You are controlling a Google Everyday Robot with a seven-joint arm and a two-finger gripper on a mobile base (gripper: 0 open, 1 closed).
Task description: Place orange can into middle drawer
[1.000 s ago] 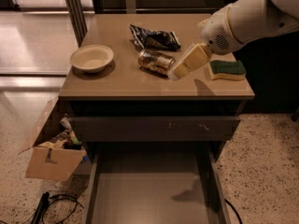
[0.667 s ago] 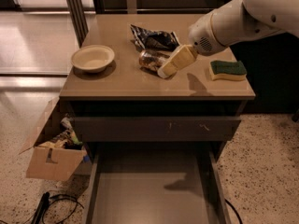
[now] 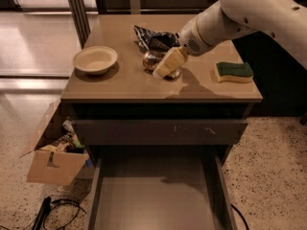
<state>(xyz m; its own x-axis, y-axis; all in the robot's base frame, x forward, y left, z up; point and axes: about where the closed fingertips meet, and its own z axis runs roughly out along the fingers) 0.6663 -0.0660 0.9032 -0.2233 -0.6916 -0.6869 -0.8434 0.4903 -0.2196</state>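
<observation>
One broad counter carries the loose things. The white arm reaches over it from the upper right. Below, the middle drawer stands pulled out under a shut drawer front. A cardboard box sits on the floor at left. On the counter are a pale bowl at left, a dark snack bag at the back and a green sponge at right. The tool hangs low over the orange can, which lies on its side on the counter just before the bag. The tool is apart.

Hand at can on countertop, bowl to left, sponge to right, open drawer below
</observation>
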